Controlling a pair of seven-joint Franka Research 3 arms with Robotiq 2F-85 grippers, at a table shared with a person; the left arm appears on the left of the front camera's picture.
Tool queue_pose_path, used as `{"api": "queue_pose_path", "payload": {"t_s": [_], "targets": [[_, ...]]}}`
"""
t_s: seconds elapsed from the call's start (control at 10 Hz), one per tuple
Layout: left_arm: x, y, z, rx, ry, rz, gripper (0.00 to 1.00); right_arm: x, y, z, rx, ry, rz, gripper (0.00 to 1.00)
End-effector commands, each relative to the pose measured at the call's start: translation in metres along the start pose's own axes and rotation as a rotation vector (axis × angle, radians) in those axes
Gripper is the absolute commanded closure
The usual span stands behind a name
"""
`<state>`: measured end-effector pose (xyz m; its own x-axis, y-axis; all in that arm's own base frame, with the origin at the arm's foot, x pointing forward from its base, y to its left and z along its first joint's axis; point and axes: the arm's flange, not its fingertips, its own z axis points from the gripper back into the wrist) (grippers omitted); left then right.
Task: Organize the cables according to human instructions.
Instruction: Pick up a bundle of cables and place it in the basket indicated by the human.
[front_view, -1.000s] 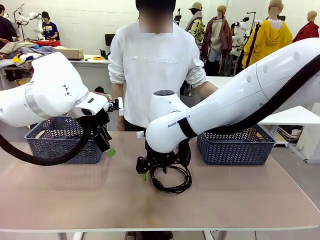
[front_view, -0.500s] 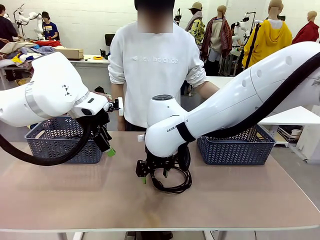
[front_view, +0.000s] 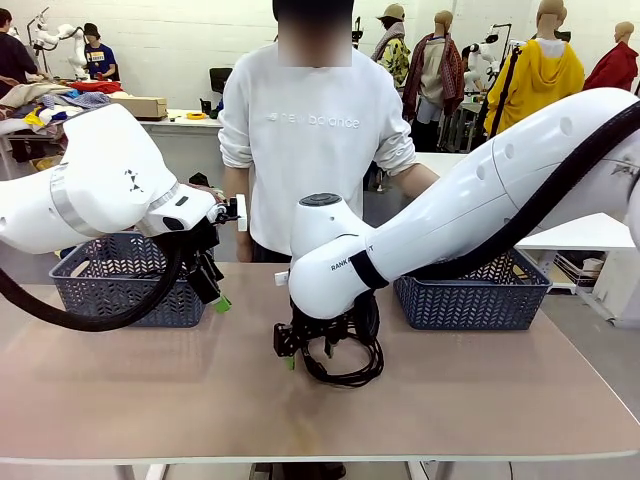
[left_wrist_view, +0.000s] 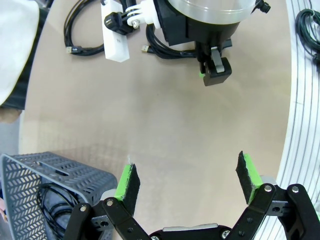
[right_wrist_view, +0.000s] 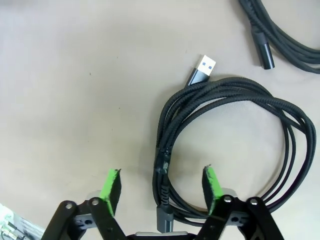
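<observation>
A robotics lab: white robot arms (front_view: 100, 185) at a worktable (front_view: 180, 400), clothes (front_view: 60, 98) heaped on a bench (front_view: 185, 124) behind.

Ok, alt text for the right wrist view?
The right tool, open, straddles one side of a coiled black cable on the tan table, green pads clear of the strands. The cable's USB plug points up-right; a second cable crosses the top right corner.

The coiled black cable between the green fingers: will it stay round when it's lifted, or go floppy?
Probably floppy: the coiled cable is thin braided loops lying unevenly, so they may sag apart. It looks light. The right gripper straddles just one side, so the rest, and the free USB plug, would likely dangle.
</observation>
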<state>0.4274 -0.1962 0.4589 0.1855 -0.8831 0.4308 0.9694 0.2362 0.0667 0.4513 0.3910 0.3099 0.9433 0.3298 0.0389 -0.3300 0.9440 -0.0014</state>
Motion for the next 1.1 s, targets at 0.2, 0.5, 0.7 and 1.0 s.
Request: {"api": "queue_pose_path", "payload": {"t_s": [0.2, 0.5, 0.7, 1.0], "targets": [[-0.001, -0.001, 0.001, 0.006, 0.002, -0.001, 0.00, 0.006, 0.010, -0.001, -0.033, -0.048, -0.025, 0.50], [-0.001, -0.001, 0.001, 0.006, 0.002, -0.001, 0.00, 0.007, 0.009, -0.002, -0.031, -0.035, -0.029, 0.75], [-0.001, -0.001, 0.001, 0.006, 0.002, -0.001, 0.00, 0.007, 0.008, 0.001, -0.036, -0.047, -0.036, 0.94], [-0.001, -0.001, 0.001, 0.006, 0.002, -0.001, 0.00, 0.002, 0.002, 0.011, -0.024, -0.048, -0.065, 1.00]]}}
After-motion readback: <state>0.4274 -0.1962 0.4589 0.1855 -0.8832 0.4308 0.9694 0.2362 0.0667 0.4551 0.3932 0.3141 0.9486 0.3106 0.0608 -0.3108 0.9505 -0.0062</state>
